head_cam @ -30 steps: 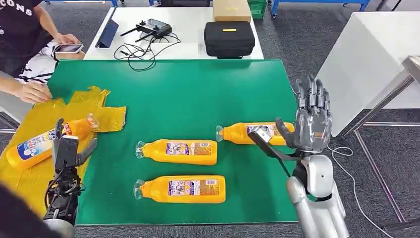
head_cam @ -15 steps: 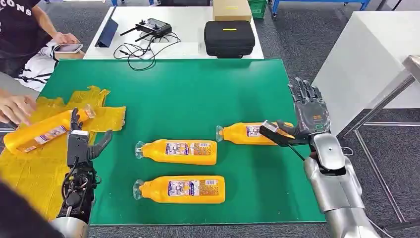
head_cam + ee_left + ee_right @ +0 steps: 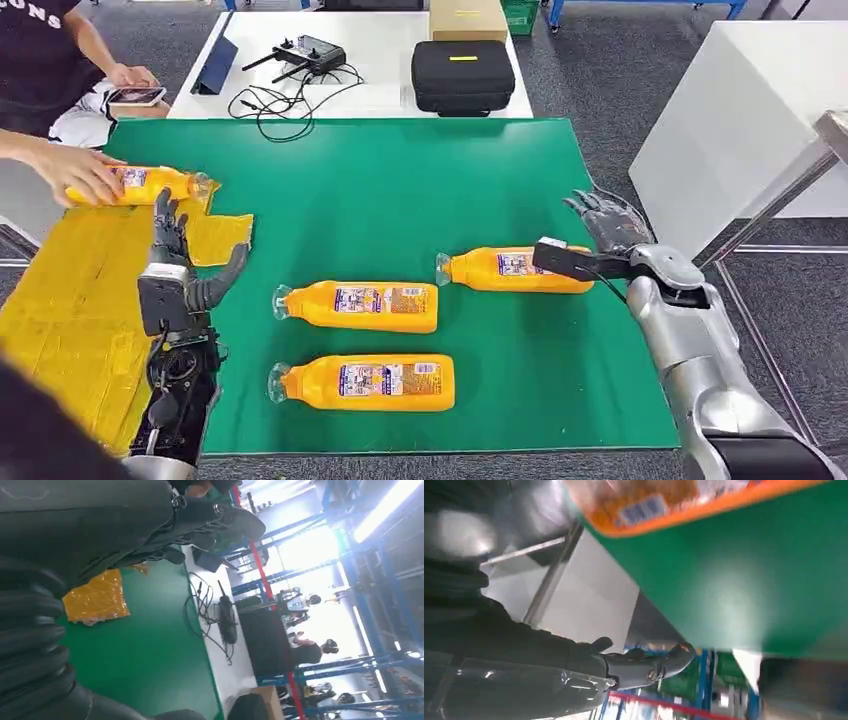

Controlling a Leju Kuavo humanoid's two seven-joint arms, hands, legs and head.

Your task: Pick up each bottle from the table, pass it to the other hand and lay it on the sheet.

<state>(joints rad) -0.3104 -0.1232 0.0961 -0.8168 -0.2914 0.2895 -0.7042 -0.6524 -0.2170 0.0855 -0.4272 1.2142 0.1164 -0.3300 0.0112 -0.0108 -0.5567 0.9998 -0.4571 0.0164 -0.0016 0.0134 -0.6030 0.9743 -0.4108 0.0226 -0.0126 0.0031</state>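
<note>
Three orange bottles lie on the green table (image 3: 380,190): one on the right (image 3: 510,270), one in the middle (image 3: 355,306) and one nearest me (image 3: 365,382). My right hand (image 3: 606,224) is at the base end of the right bottle with its fingers spread and nothing in it. That bottle's base (image 3: 664,507) is blurred in the right wrist view. My left hand (image 3: 176,278) stands upright and open at the edge of the yellow sheet (image 3: 70,300). A person's hand (image 3: 85,175) holds a fourth bottle (image 3: 150,185) above the sheet's far end.
A white table behind holds a black case (image 3: 462,77), a controller with cables (image 3: 305,55) and a tablet (image 3: 217,68). A white cabinet (image 3: 740,110) stands to the right. The sheet's corner (image 3: 97,597) shows on the green table in the left wrist view.
The person lifted the fourth bottle off the sheet and carried it to the sheet's far end. My right hand dropped down to the right bottle's base. My left hand moved right and further out.
</note>
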